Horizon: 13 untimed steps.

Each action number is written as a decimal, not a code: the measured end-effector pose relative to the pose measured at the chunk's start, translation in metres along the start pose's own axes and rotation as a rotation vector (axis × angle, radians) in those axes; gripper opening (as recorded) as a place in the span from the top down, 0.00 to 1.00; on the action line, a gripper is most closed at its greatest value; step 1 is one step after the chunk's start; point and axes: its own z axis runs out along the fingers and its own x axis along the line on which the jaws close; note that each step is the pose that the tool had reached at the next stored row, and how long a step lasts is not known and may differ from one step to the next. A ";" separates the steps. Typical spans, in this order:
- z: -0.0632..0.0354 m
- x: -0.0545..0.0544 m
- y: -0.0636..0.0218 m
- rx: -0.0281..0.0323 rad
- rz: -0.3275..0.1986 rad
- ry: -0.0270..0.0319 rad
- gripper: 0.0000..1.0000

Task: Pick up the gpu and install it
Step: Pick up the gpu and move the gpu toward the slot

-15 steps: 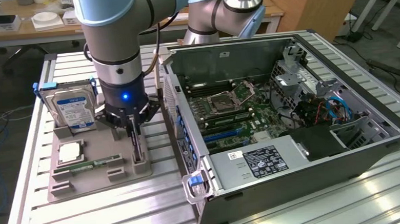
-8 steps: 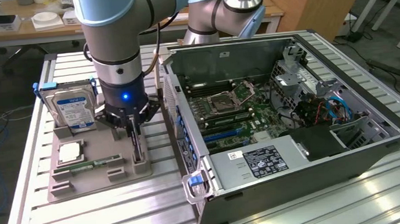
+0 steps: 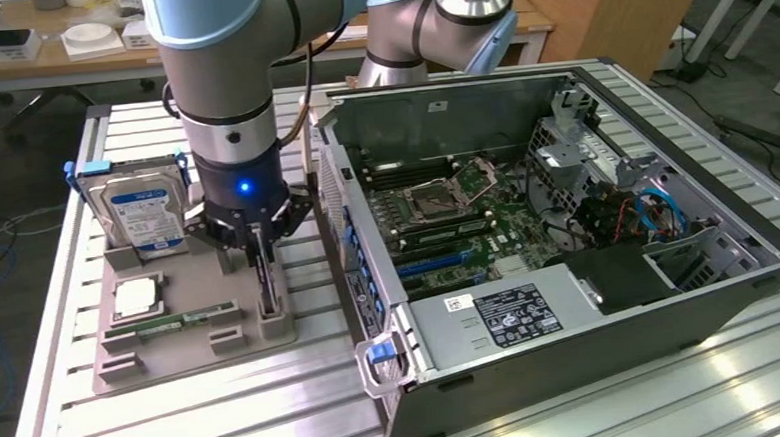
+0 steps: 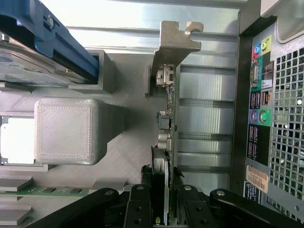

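Note:
The gpu (image 3: 269, 285) stands on edge in a slot of the grey holder tray (image 3: 190, 354), on the exterior view's left of the open computer case (image 3: 478, 104). My gripper (image 3: 260, 247) hangs straight down over it, shut on the card's upper edge. In the wrist view the gpu (image 4: 170, 109) appears edge-on, a thin green board with a silver end bracket (image 4: 175, 40) at its far end. My gripper (image 4: 163, 183) clamps it from both sides, and the black fingers (image 4: 141, 202) press against the card's faces.
On the tray, a silver hard drive with a blue label (image 3: 142, 211) stands upright, with a CPU (image 3: 138, 295) and a RAM stick (image 3: 182, 319) lying nearby. The case's motherboard (image 3: 457, 215) lies exposed. The case's rear ports (image 4: 259, 118) are close beside the card.

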 end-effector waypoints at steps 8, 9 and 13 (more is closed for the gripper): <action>-0.0116 0.000 0.0006 -0.0001 0.000 0.0000 0.74; -0.0136 0.000 0.0007 0.0000 0.000 0.0000 0.74; -0.0229 0.000 0.0011 0.0000 0.000 0.0002 0.74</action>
